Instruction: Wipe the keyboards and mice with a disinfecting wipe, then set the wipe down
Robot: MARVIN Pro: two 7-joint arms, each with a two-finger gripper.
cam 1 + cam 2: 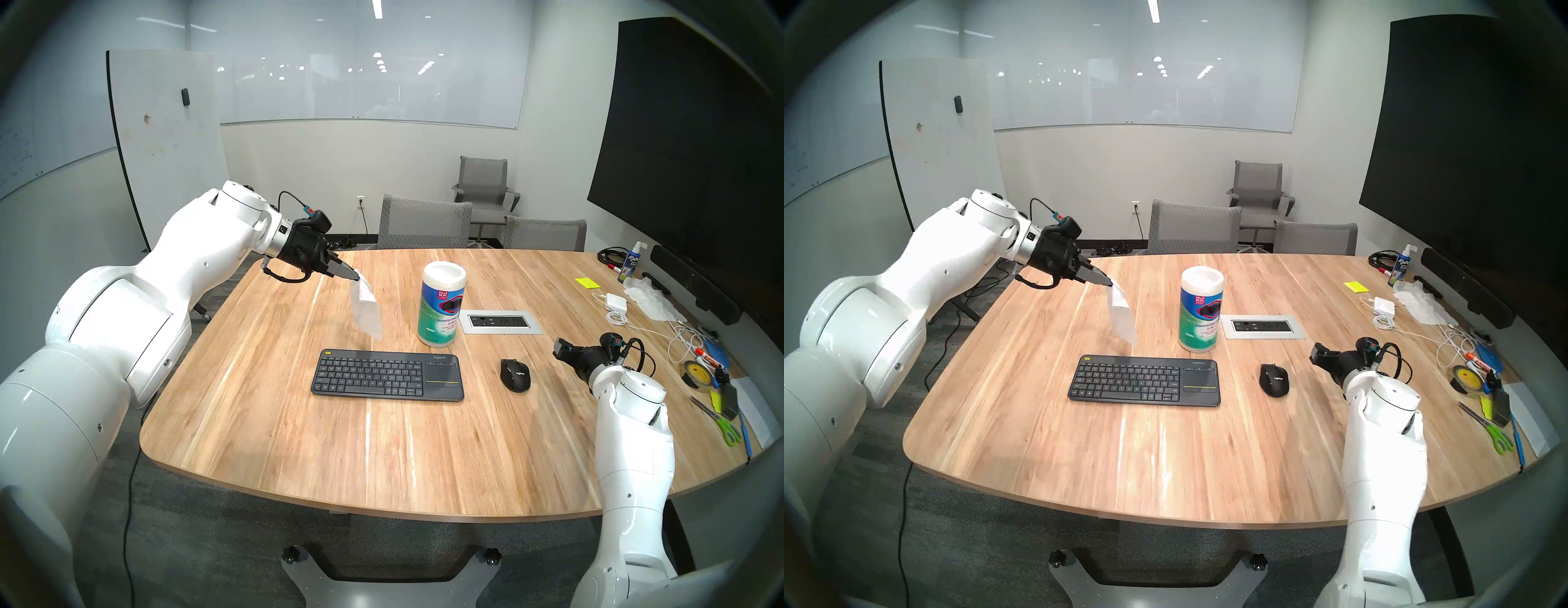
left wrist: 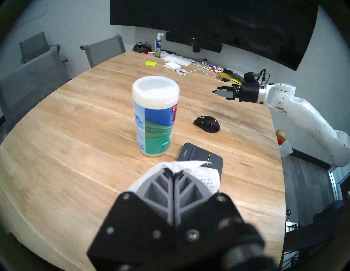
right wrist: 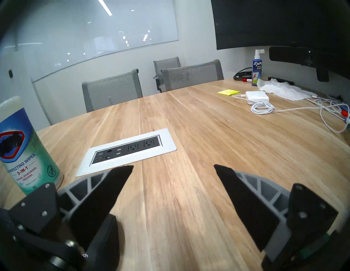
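The keyboard (image 1: 388, 375) was dark grey with a yellow corner button and a thin yellow line. The mouse (image 1: 514, 374) was black. The wipe (image 1: 367, 312) was white, faintly dotted. The canister (image 1: 441, 302) was white with a teal-blue label, and the table (image 1: 382, 458) was streaked light wood.

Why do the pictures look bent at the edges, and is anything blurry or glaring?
All four views are fisheye, with a dark rim. Head views: the table edge bows and ceiling lights streak its wood. Left wrist view: the left pincer, shut on the wipe, is blurred in the foreground, while the canister looks sharper. Right wrist view: the open right pincer is soft, and the whiteboard mirrors lamps.
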